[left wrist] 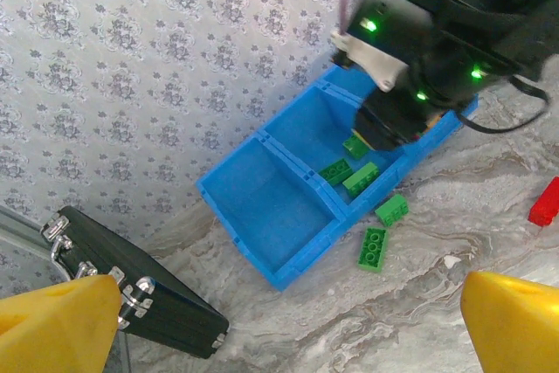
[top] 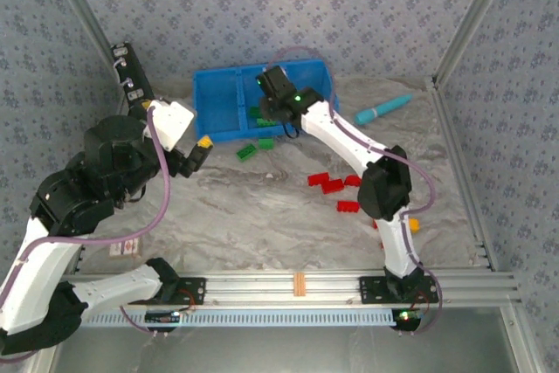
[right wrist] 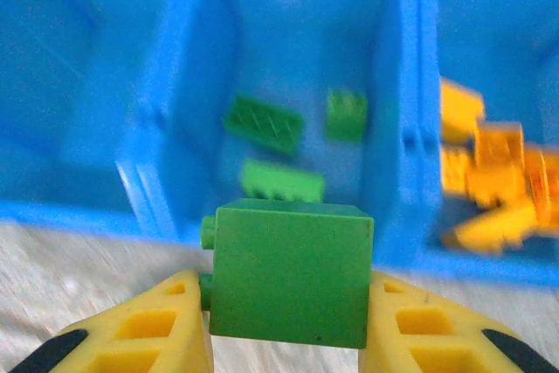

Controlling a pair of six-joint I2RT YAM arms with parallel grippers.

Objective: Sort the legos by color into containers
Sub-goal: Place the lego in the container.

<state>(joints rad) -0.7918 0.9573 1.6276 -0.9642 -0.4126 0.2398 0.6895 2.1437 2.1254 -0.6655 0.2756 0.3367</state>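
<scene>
**Holding green lego [right wrist: 288,272] at blue bin [right wrist: 389,128]**

Clenched on it with right fingers [right wrist: 148,334], at the near wall of the middle compartment [right wrist: 288,58], three green legos [right wrist: 264,124] inside. Spread open and empty at left fingers [left wrist: 57,312], above tabletop [left wrist: 437,242].

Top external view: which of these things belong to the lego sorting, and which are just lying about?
Job: blue bin; green lego in the right fingers; more green legos inside the bin; loose green legos on the table; red legos; orange-yellow legos inside the bin.
Lying about: teal pen; black case with silver parts.
</scene>
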